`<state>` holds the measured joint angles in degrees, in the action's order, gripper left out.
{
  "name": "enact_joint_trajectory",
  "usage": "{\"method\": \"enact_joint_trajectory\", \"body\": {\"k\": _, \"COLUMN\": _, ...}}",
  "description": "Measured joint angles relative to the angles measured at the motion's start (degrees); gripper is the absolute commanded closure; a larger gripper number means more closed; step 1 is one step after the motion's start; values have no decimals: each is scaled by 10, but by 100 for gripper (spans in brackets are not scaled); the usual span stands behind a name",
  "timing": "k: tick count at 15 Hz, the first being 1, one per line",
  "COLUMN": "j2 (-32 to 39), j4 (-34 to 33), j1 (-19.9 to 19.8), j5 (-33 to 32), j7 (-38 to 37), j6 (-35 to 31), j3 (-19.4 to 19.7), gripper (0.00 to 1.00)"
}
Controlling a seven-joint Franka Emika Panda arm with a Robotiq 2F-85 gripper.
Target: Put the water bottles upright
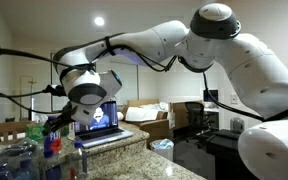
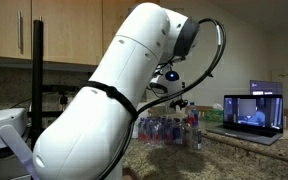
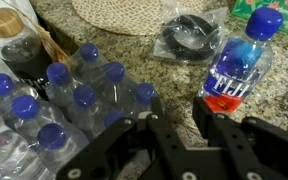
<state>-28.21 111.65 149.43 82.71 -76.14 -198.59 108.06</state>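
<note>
In the wrist view several clear water bottles (image 3: 79,100) with blue caps stand upright, packed together at the left. One taller bottle (image 3: 239,65) with a blue cap and a red-and-blue label stands apart at the right. My gripper (image 3: 176,110) hangs between the pack and that lone bottle. Its jaws stand apart with only bare granite showing between them. The right finger (image 3: 206,112) is well above the lone bottle's base. In both exterior views the gripper (image 1: 59,122) (image 2: 176,100) hovers just above the bottle group (image 1: 24,160) (image 2: 169,128).
An open laptop (image 1: 104,120) (image 2: 254,112) sits on the granite counter (image 3: 134,50) behind the bottles. A woven mat (image 3: 124,15), a black round object (image 3: 189,38) and a dark bottle with a tan cap (image 3: 14,45) lie nearby. A green box (image 1: 36,130) stands by the bottles.
</note>
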Motion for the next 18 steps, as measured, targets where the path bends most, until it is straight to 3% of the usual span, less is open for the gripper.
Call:
{"method": "enact_joint_trajectory", "body": {"k": 6, "j2": 3, "j4": 0, "j1": 0, "j5": -22, "j7": -19, "j6": 0, "j3": -4, "gripper": 2}}
{"method": "enact_joint_trajectory", "body": {"k": 18, "j2": 29, "j4": 20, "j1": 0, "j5": -25, "j7": -34, "j6": 0, "j3": -5, "gripper": 0}}
